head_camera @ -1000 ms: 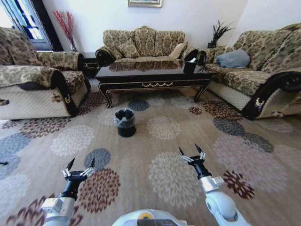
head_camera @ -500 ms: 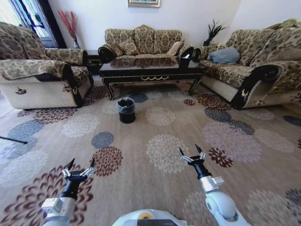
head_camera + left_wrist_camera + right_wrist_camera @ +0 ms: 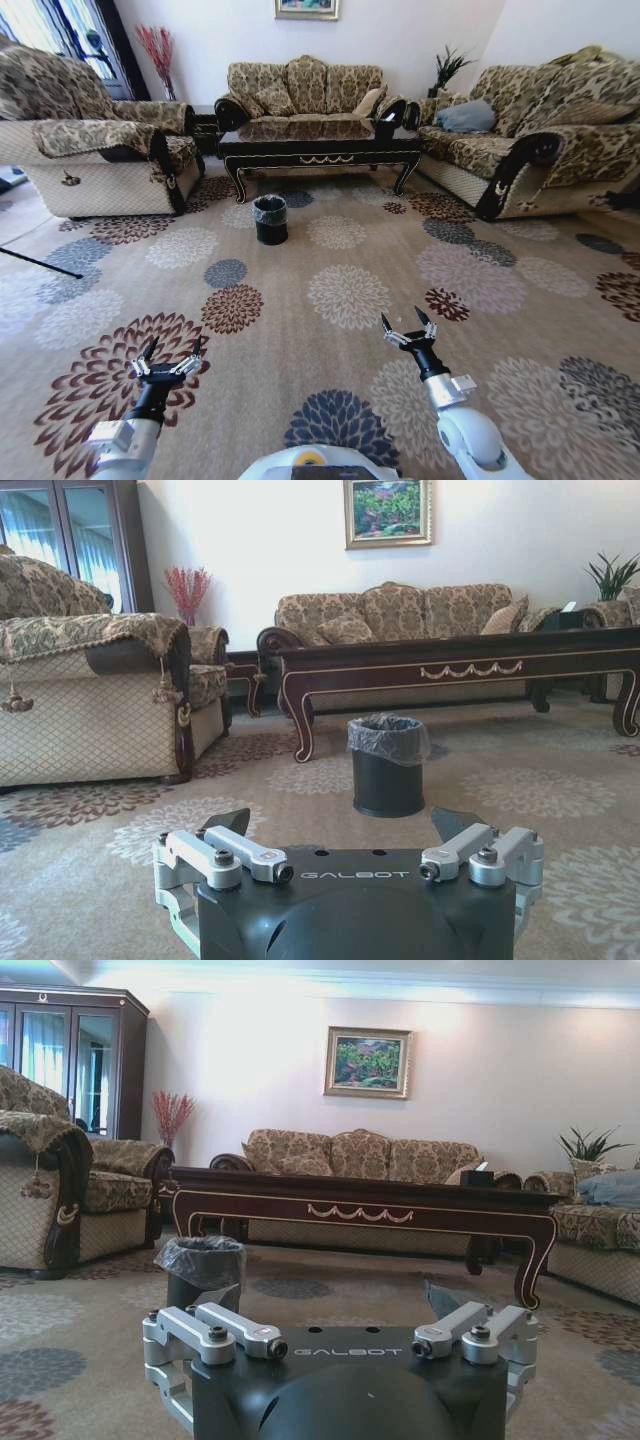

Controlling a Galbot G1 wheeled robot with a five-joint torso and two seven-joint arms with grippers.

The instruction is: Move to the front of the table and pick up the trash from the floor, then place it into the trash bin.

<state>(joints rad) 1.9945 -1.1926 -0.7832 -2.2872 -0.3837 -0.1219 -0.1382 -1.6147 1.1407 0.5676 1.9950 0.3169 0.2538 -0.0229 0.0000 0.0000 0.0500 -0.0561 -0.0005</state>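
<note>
The long dark table [image 3: 320,150] stands far ahead, in front of the back sofa; it also shows as the table [image 3: 460,660] and the table [image 3: 360,1205] in the wrist views. The small black trash bin [image 3: 270,220] with its clear liner stands on the carpet just before the table's left end, seen too as the bin [image 3: 388,765] and the bin [image 3: 200,1265]. My left gripper [image 3: 174,342] and right gripper [image 3: 402,318] hover open and empty over the carpet, well short of the bin. Both wrist views show the open left gripper [image 3: 340,825] and right gripper [image 3: 335,1295]. The trash is a small whitish bit on the carpet by the right gripper's fingertips.
A patterned armchair [image 3: 100,150] flanks the left, a sofa [image 3: 305,90] sits behind the table, and another sofa [image 3: 520,150] lines the right. A thin dark rod [image 3: 40,262] lies on the floor at far left. Wide flowered carpet [image 3: 345,295] stretches between me and the bin.
The whole head view has shifted: table, bin and sofas now look smaller and farther off, with more carpet in front. Both arms keep the same pose, grippers still open.
</note>
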